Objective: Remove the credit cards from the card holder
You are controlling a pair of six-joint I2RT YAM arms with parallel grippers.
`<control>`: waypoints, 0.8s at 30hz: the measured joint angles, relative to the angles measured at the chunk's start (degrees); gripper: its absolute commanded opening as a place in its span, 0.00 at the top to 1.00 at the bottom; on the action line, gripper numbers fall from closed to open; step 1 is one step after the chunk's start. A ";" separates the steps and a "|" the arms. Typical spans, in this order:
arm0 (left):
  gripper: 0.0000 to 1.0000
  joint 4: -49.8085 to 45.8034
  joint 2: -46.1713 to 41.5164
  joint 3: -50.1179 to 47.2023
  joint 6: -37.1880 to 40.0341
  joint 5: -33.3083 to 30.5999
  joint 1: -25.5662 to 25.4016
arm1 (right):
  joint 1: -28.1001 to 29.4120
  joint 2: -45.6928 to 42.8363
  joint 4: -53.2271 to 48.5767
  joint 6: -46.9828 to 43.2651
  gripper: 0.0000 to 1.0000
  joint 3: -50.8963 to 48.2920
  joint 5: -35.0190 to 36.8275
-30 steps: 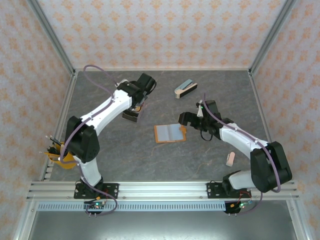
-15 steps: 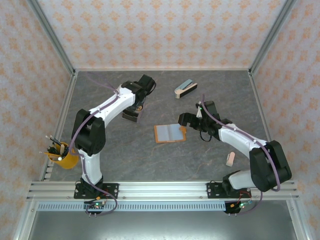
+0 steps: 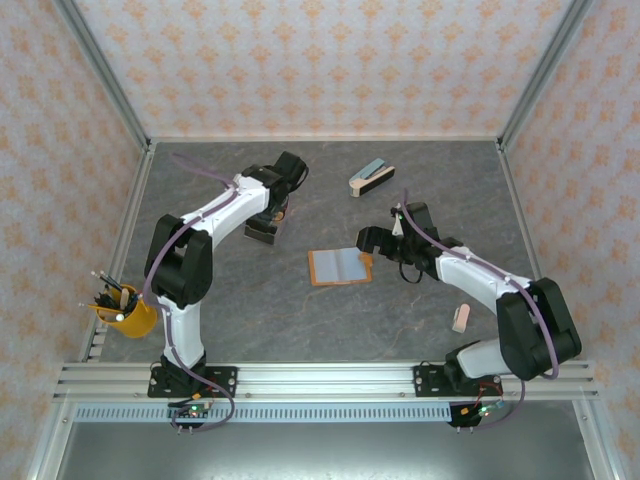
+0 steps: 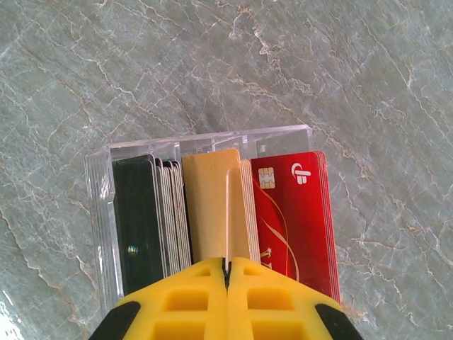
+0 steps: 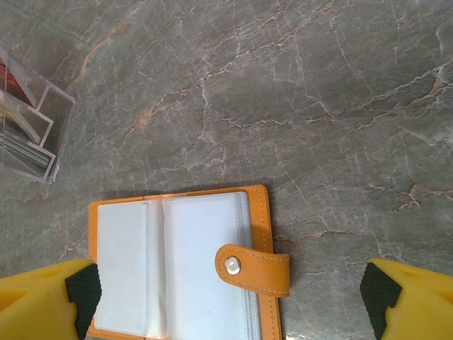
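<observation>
Over at eight o'clock in the overhead view, a yellow cup (image 3: pixel 125 312) of pens stood beside the left arm's base. Toward eleven o'clock of the grey stone table (image 3: pixel 250 300), the left gripper (image 4: pixel 227 263) hung over a clear card box (image 4: pixel 205 142). Its yellow fingers (image 4: pixel 184 297) were pressed together above the tan cards (image 4: pixel 209 205) in the middle slot, with black cards (image 4: pixel 138 212) at nine o'clock of them and red cards (image 4: pixel 297 212) at three. Whether a card was nipped between the tips could not be told.

Near the table's centre the card holder (image 3: pixel 340 266) lay open and flat, its snap strap (image 5: pixel 255 268) pointing to nine o'clock in the right wrist view. The right gripper (image 5: pixel 226 290) was spread wide above it. A grey-blue stapler-like thing (image 3: pixel 369 178) lay at twelve o'clock of the holder, and a small pink block (image 3: pixel 461 318) at four o'clock.
</observation>
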 measured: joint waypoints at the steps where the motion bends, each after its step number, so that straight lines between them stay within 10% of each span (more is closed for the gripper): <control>1: 1.00 0.02 0.00 0.00 -0.04 0.04 0.04 | 0.00 0.07 0.00 0.00 0.05 0.00 0.00; 24: 0.91 -0.35 2.19 0.37 -0.83 1.27 2.10 | 0.00 0.92 -0.02 -0.42 0.06 0.00 0.00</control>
